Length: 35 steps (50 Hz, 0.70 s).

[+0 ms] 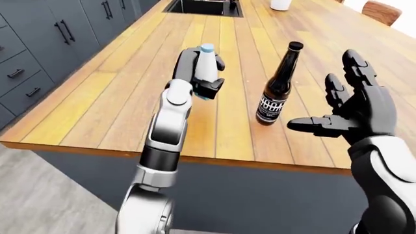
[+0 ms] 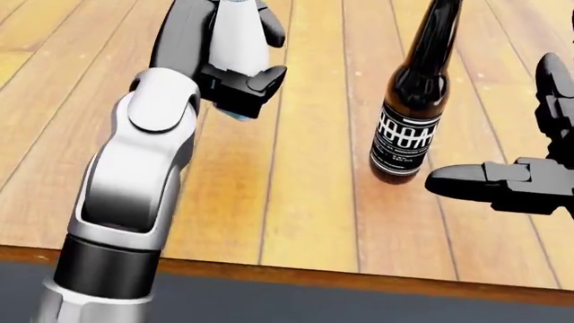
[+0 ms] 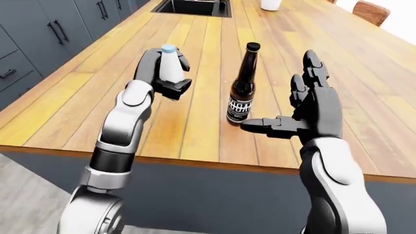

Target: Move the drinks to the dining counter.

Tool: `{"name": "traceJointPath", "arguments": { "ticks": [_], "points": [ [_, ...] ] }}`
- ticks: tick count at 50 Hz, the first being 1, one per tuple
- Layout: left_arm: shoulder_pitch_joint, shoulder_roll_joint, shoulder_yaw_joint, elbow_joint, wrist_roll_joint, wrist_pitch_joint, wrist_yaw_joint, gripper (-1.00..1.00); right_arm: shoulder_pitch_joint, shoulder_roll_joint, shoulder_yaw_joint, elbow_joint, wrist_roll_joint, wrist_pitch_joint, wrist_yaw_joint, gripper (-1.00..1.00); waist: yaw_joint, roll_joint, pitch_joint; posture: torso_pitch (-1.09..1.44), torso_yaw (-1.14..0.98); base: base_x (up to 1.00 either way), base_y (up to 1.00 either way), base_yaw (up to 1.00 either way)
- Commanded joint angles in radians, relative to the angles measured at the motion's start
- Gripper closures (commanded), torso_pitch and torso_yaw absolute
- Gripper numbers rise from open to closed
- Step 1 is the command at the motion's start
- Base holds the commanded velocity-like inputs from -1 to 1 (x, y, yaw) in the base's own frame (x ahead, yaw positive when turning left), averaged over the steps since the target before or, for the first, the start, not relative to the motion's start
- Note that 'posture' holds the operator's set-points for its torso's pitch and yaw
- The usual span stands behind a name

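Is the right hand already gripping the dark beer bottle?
No: the right hand is spread open beside the dark beer bottle, its fingers not closed around it.

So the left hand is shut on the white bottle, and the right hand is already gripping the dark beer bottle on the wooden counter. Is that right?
Not quite. The left hand is shut on the white bottle, but the right hand is not gripping the dark beer bottle. It is open beside the bottle, fingers spread, as the right-eye view shows. The bottle stands upright on the wooden counter.
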Motion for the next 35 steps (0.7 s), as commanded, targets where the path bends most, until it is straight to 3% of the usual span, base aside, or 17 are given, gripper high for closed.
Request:
{"name": "traceJointPath", "arguments": {
  "ticks": [1, 7, 24, 26, 28, 31, 35],
  "points": [
    [-0.057, 0.003, 0.01, -0.017, 0.003, -0.102, 0.029, 1.0, -0.025, -0.016, -0.014, -0.048, 0.016, -0.019, -0.013, -1.0, 0.001, -0.004, -0.036, 0.0, 0.0, 0.0, 0.0, 0.0],
    [-0.057, 0.0, 0.013, 0.108, -0.008, -0.196, 0.057, 1.0, -0.02, -0.024, -0.013, -0.041, 0.029, -0.03, -0.02, -1.0, 0.002, 0.0, -0.039, 0.0, 0.0, 0.0, 0.0, 0.0],
    [0.004, -0.007, 0.007, 0.18, 0.004, -0.26, 0.066, 0.99, 0.002, -0.022, -0.015, -0.022, 0.039, -0.063, -0.023, -1.0, 0.001, 0.0, -0.037, 0.0, 0.0, 0.0, 0.0, 0.0],
    [0.002, -0.005, 0.007, 0.191, 0.006, -0.271, 0.065, 0.71, 0.003, -0.023, -0.016, -0.027, 0.042, -0.058, -0.025, -1.0, 0.001, 0.0, -0.036, 0.0, 0.0, 0.0, 0.0, 0.0],
    [0.004, -0.007, 0.006, 0.184, 0.007, -0.267, 0.063, 0.19, 0.01, -0.021, -0.008, -0.013, 0.034, -0.078, -0.022, -1.0, 0.001, 0.0, -0.037, 0.0, 0.0, 0.0, 0.0, 0.0],
    [0.008, -0.007, 0.006, 0.182, 0.007, -0.268, 0.056, -0.06, 0.012, -0.019, -0.01, -0.017, 0.035, -0.073, -0.022, -1.0, 0.0, 0.0, -0.037, 0.0, 0.0, 0.0, 0.0, 0.0],
    [0.012, -0.008, 0.006, 0.182, 0.008, -0.272, 0.052, -0.22, 0.017, -0.018, -0.006, -0.014, 0.03, -0.08, -0.019, -1.0, 0.001, 0.0, -0.038, 0.0, 0.0, 0.0, 0.0, 0.0]
  ]
}}
